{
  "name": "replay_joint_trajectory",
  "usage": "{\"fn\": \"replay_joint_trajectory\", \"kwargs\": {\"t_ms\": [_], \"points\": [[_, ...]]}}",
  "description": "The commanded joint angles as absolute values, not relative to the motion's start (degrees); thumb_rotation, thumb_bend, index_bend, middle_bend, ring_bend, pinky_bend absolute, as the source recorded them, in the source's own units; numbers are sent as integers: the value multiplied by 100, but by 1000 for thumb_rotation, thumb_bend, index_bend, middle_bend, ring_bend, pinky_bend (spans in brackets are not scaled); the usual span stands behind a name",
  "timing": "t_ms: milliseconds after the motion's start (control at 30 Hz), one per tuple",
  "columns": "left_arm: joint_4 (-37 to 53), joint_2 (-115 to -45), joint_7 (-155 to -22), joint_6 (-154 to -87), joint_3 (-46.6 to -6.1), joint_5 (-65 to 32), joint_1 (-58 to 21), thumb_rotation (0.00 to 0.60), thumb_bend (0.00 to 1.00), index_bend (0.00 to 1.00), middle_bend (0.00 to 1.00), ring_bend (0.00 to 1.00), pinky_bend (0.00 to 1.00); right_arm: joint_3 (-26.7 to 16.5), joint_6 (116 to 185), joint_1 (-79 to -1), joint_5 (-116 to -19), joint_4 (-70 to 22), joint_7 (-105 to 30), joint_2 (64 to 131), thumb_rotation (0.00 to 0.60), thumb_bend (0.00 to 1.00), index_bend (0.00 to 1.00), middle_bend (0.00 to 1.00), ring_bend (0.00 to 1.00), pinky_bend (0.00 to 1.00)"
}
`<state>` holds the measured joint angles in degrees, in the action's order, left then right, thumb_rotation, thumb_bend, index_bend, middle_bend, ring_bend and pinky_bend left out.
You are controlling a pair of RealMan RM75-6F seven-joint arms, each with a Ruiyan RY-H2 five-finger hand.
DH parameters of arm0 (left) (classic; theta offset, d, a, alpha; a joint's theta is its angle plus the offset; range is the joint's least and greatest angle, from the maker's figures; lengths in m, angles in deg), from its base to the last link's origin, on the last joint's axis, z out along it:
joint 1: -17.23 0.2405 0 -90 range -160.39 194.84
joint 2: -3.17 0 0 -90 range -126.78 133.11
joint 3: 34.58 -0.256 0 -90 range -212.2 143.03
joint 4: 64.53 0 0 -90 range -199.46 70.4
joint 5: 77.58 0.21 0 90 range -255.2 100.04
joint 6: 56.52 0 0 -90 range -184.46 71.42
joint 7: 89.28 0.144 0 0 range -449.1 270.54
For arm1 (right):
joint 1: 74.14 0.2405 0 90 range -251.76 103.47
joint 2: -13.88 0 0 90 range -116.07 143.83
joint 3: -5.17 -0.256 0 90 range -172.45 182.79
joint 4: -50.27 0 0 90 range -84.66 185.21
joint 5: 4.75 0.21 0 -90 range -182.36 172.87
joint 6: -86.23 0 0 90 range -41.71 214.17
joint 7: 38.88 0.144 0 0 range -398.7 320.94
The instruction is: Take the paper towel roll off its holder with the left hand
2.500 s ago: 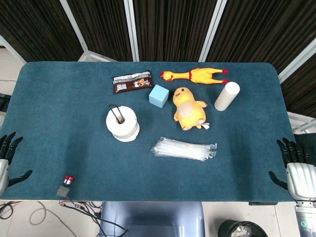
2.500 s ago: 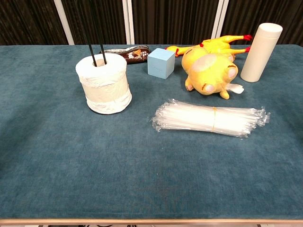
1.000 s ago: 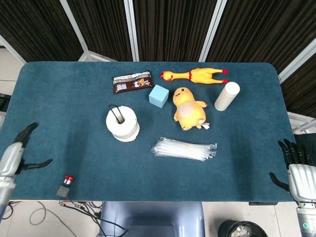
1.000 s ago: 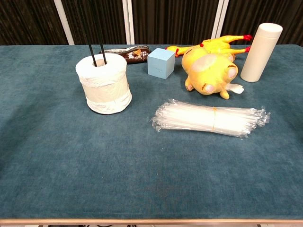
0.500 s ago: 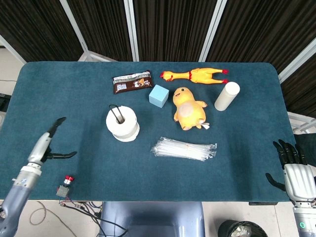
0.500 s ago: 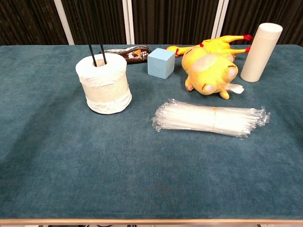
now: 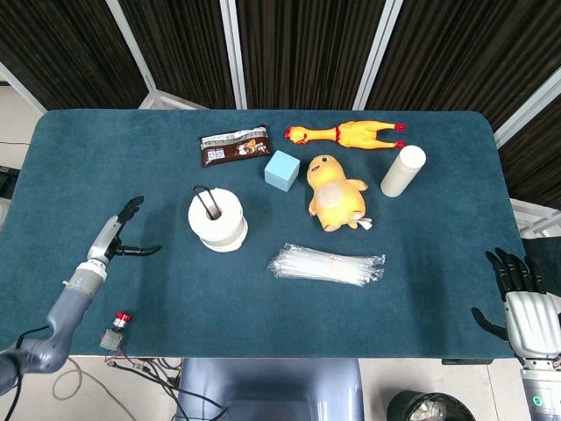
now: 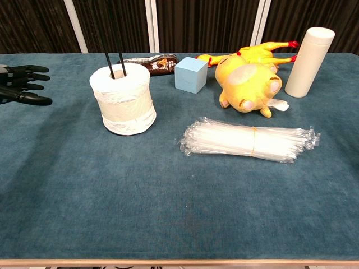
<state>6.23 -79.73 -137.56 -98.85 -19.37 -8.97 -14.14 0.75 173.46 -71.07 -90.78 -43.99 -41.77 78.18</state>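
Note:
The white paper towel roll (image 7: 217, 219) (image 8: 124, 99) stands upright on the blue table, threaded on a black wire holder (image 8: 114, 63) whose two rods stick up through its core. My left hand (image 7: 122, 234) (image 8: 21, 84) hovers over the table to the left of the roll, apart from it, fingers spread and holding nothing. At the table's front right corner my right hand (image 7: 521, 294) rests off the edge with fingers apart, empty; the chest view does not show it.
Behind the roll lie a brown snack packet (image 7: 235, 146) and a light blue cube (image 7: 281, 169). A yellow plush duck (image 7: 334, 193), a rubber chicken (image 7: 346, 134) and a white cylinder (image 7: 402, 171) sit to the right. A clear bag of straws (image 7: 327, 264) lies in front. A red-topped button (image 7: 117, 326) sits at the front left edge.
My left hand has moved down and in from the front left edge toward the roll, and now appears in the chest view. The right hand barely shifted.

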Motion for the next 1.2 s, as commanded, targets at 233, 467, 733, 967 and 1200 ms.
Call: {"fn": "replay_joint_trajectory", "kwargs": {"t_ms": [233,467,733,967,1200], "points": [[-556,-8808,-14546,-9852,-1844,-277,-1921,600,0,0,0,0,0,64,17258,-7070,-9022,-4386,-4216,7842,600,297,60,78,86,11],[-1100,-9360,-14823,-10062,-1985,137,-2177,600,0,0,0,0,0,38,17116,-7018,-8883,-4373,-4316,7891,600,298,60,78,87,10],[-1812,-9994,-14941,-10141,-1958,182,-2478,600,0,0,0,0,0,21,17140,-7025,-8852,-4401,-4362,7893,600,297,60,78,87,11],[-2196,-10348,-15141,-10283,-1919,217,-2664,600,0,0,0,0,0,13,17124,-7022,-8815,-4407,-4386,7898,600,298,60,78,87,11],[-2345,-10469,-15250,-10399,-1969,272,-2735,600,0,0,0,0,0,36,17083,-7004,-8836,-4437,-4401,7903,600,298,60,78,87,10]]}}
